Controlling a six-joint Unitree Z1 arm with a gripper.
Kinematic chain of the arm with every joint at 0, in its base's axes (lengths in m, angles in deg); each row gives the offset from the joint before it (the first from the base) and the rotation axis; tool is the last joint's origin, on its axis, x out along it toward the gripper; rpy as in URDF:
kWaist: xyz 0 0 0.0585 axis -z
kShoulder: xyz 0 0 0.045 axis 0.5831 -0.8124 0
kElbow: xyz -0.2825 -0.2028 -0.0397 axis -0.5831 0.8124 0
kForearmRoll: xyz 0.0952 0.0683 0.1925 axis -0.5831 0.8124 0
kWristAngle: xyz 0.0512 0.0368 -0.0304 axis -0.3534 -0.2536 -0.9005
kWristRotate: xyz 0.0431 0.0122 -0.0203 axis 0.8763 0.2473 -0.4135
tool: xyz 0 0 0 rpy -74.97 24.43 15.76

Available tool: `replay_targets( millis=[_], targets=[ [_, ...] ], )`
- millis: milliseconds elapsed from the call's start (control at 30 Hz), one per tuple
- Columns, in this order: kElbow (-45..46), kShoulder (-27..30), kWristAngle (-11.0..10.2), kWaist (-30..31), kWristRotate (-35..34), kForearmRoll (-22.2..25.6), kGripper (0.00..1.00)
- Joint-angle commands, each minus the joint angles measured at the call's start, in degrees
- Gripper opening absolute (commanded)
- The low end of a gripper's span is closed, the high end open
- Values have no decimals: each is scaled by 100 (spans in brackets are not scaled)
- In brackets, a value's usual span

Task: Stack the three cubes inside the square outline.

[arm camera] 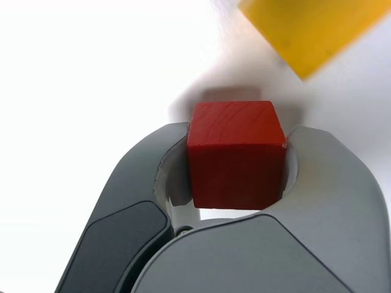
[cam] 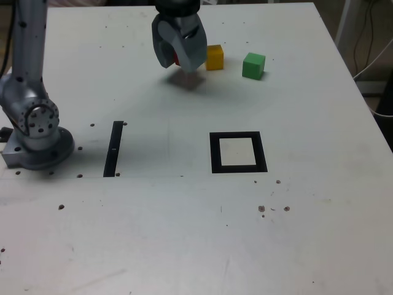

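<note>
Grip: end effector is pinching the red cube, one jaw pressed to each of two opposite faces; the wrist view shows no gap on either side.
Red cube, exterior view: only a sliver of red shows between the grey jaws of the end effector, at the far side of the worktop.
Height: a soft shadow lies on the worktop just below and beside the jaws; the cube hangs clear of the surface.
Yellow cube: sits just beside the end effector, on the exterior view's right; in the wrist view it lies just beyond the red one, apart from it, not touching.
Green cube: stands further to the exterior view's right, apart from the yellow, untouched.
Square outline: black frame with white centre, nothing inside it, well apart from the end effector.
Key relation: from the held cube the square outline lies toward the camera and to the exterior view's right, on the near half of the worktop; the yellow and green cubes sit to the far side of that path, not across it.
Axis: the frame's edges run roughly square to the worktop edges; how the held cube's faces line up with them cannot be read from these views.
Judgement: first of three placements; carry looks unobstructed, though the yellow cube is close enough to be nudged on the lift.
Black strip: thin line near the arm base, on the exterior view's left, off the route.
</note>
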Motion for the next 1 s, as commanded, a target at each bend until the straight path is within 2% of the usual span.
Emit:
replay_targets(
  millis=[0,300,700,967],
  targets=[
    [4,115,4,79,-92,71,44],
    [101,467,-49,592,-1151,373,44],
    [415,733,-64,1670,-3659,611,44],
    [420,745,134,2298,-4783,714,44]
  ],
)
